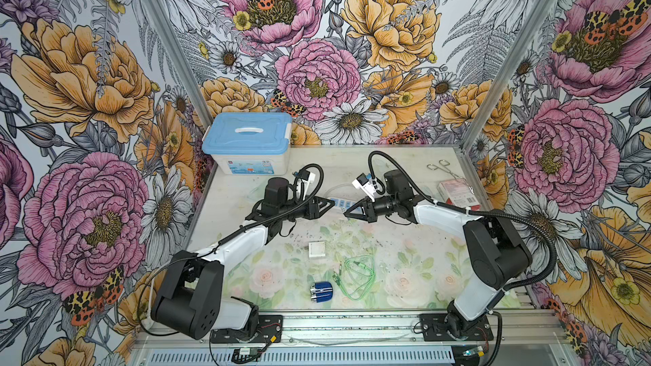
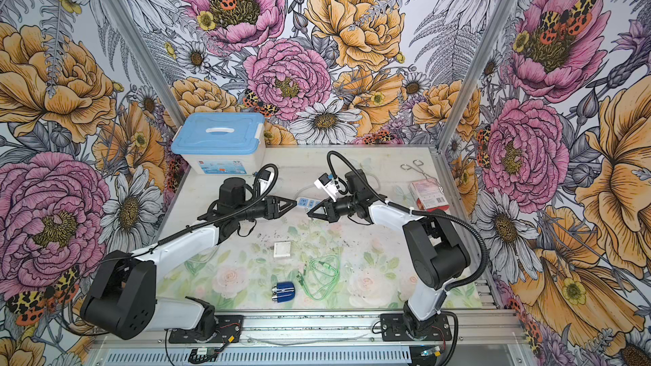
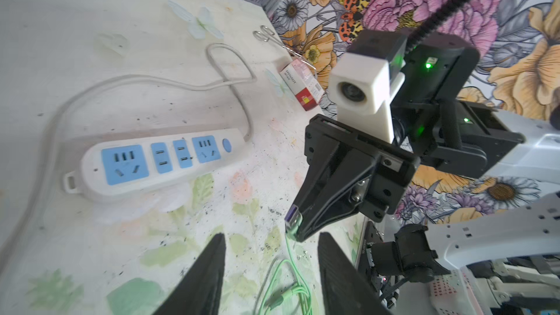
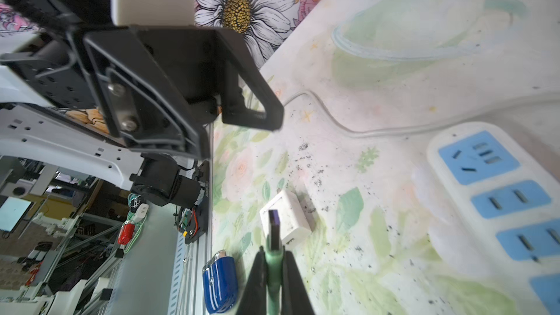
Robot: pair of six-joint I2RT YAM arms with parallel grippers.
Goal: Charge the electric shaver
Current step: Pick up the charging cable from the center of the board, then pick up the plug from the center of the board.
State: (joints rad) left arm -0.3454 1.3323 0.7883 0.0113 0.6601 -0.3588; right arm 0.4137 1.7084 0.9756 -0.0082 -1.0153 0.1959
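Well, the two arms meet just above one white power strip (image 3: 157, 162): the left gripper (image 1: 329, 204) is parted and empty, and the right gripper (image 1: 348, 213) pinches the USB plug (image 4: 274, 228) of the one green cable (image 1: 359, 276). Back toward the arm bases, well apart from both grippers, lie one white charger cube (image 1: 317, 250) and one electric shaver (image 1: 321, 292), dark blue with silver stripes and on its side.

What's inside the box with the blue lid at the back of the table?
Its contents cannot be seen: the blue lid sits shut on the white box. Only the lid's white handle shows on top.
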